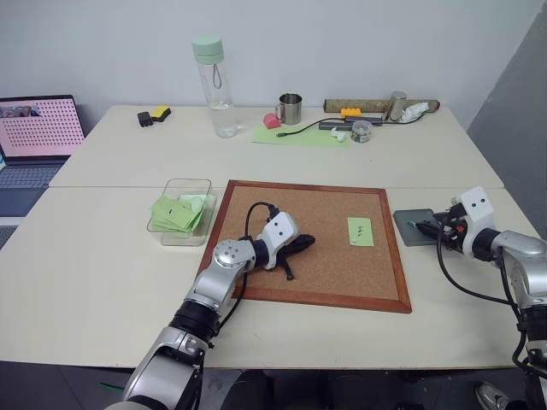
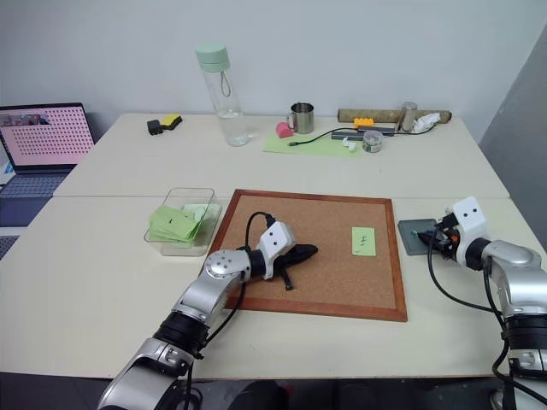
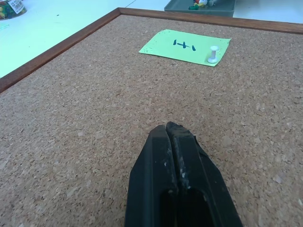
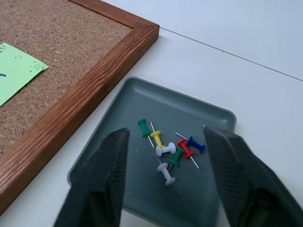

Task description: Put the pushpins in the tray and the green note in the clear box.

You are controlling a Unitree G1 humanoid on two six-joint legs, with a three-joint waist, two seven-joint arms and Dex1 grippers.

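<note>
Even, soft light falls from above across the pale worktop (image 1: 111, 256), bright without harsh glare, and the shadows are faint: a weak one under the left end effector (image 1: 301, 243) on the corkboard (image 1: 342, 282) and a thin one beside the bottle (image 1: 215, 85). The laptop screen (image 1: 41, 126) glows pink and looks slightly washed out. In the wrist views the near black fingers (image 4: 241, 179) are soft and out of focus while the cork grain, the green note (image 3: 184, 45) and the pushpins (image 4: 170, 149) in the tray (image 4: 128, 99) stay crisp.
</note>
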